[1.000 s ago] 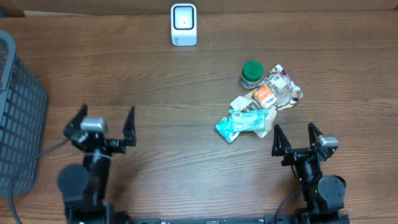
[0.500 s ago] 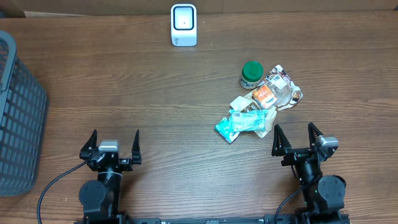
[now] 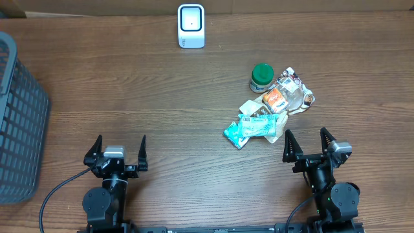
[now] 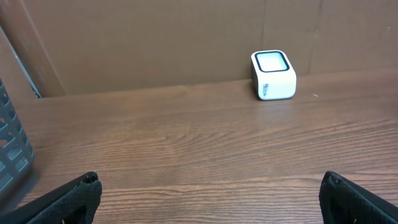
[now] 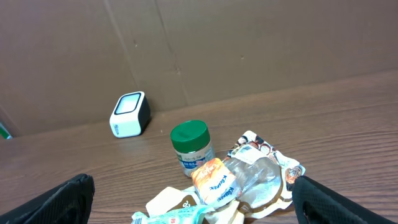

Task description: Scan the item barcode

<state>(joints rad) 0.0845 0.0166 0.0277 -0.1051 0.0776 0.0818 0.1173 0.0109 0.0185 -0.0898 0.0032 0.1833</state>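
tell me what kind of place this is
Likely a mock checkout bench: a small white box-shaped scanner and a heap of packaged snacks on a brown wooden table, plus a grey mesh basket.

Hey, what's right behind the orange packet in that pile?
From the right wrist view, a green-lidded jar stands just behind the orange packet. The packet covers part of the jar's lower edge.
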